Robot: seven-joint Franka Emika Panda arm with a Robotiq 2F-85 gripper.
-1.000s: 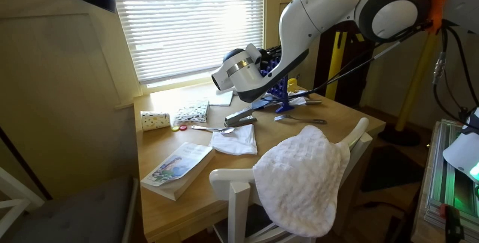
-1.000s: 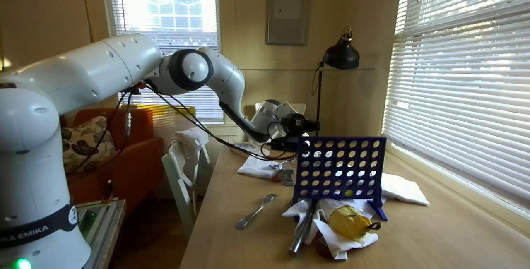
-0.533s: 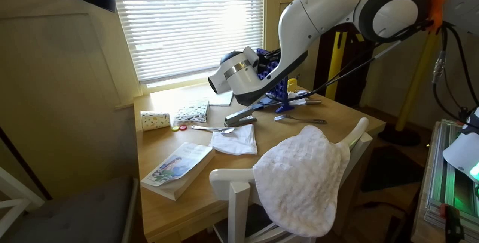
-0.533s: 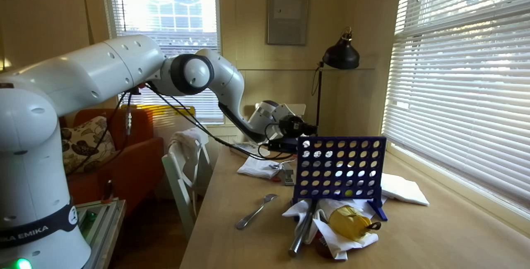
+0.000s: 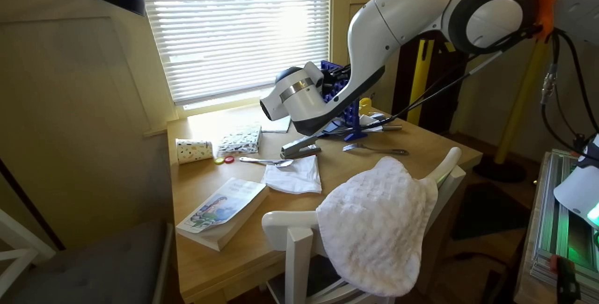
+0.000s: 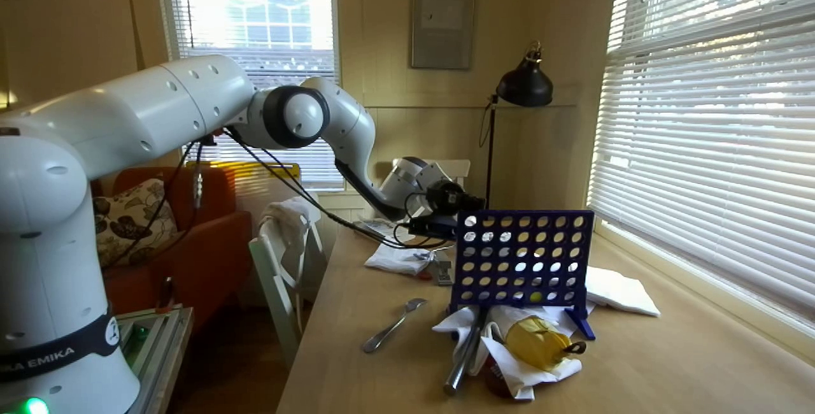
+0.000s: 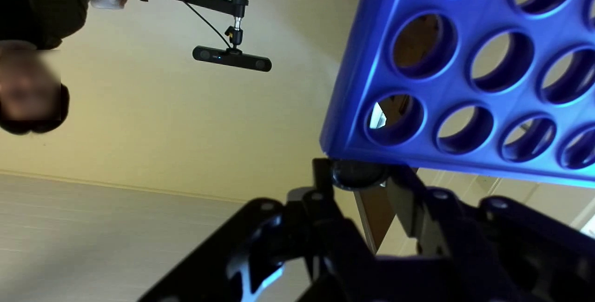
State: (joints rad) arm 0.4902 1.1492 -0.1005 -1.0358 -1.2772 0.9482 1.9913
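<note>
Wrist view has the room upside down, fyi, with the jaws right by the top edge of the blue rack (image 7: 460, 89), at the end nearest the chair-side edge of the worktop (image 6: 687, 363). They look clamped on a dark round piece (image 7: 358, 176) that fills the gap between the tips, but it's so backlit I can't make out its colour or whether it touches the rack. In an exterior view the rack stands upright between the window-side and chair-side edges, with a yellow pouch-like thing (image 6: 535, 341) and crumpled white paper (image 6: 519, 372) bunched at its foot. A fork (image 6: 386, 332) lies closer to the chair-side edge, and a book (image 5: 223, 213) sits by the corner where that edge meets the lamp-side one. What bugs me: the rack looks light, so a sideways knock from the jaws could tip it onto that clutter. Also the piece seems pinched only by the tips, so if it catches the rack's rim at an angle it could twist loose and roll off an edge
</note>
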